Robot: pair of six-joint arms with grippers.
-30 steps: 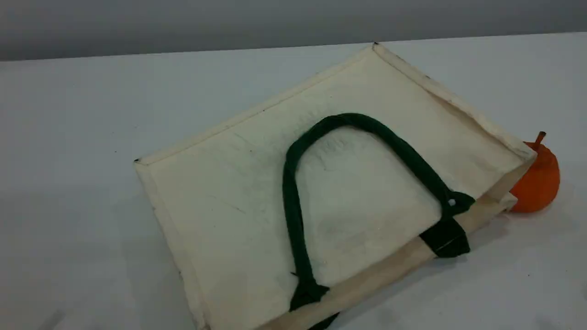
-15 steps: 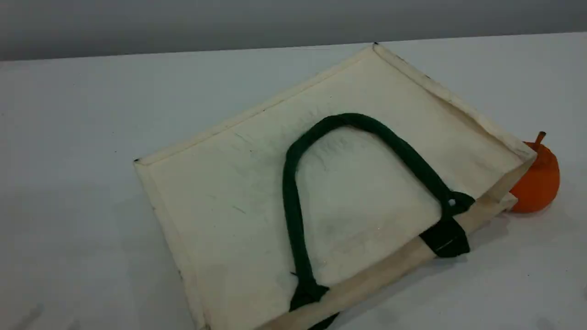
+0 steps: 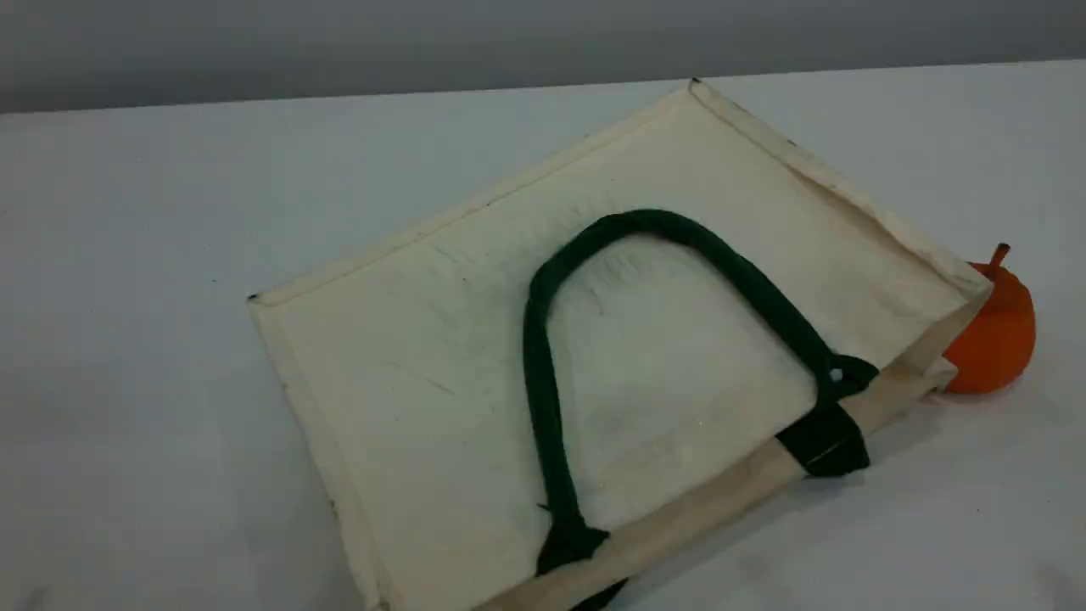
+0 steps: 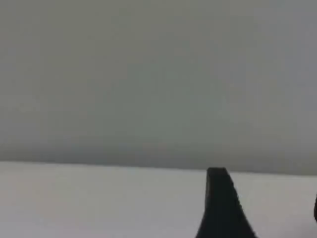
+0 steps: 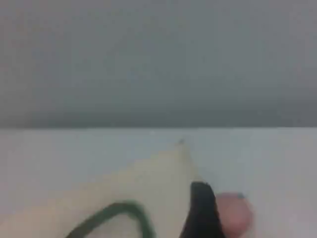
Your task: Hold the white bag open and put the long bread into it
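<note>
The white bag [image 3: 441, 356] lies flat across the middle of the table. Its dark green rope handle [image 3: 540, 373] is folded back over the top face, and its mouth faces the near right. The long bread is out of view. Neither arm shows in the scene view. In the left wrist view my left gripper [image 4: 267, 218] hangs over bare table; one black fingertip [image 4: 220, 208] and a dark sliver at the right edge stand apart with nothing between them. The right wrist view shows one black fingertip [image 5: 200, 213] in front of the bag [image 5: 148, 178], holding nothing.
A round orange fruit with a stem [image 3: 997, 339] sits against the bag's right corner. It shows as a blurred pinkish blob [image 5: 235, 215] beside the right fingertip. White table surrounds the bag, and a grey wall runs along the far edge.
The bag and the fruit have not moved. Only faint shadows along the table's near edge have shifted.
</note>
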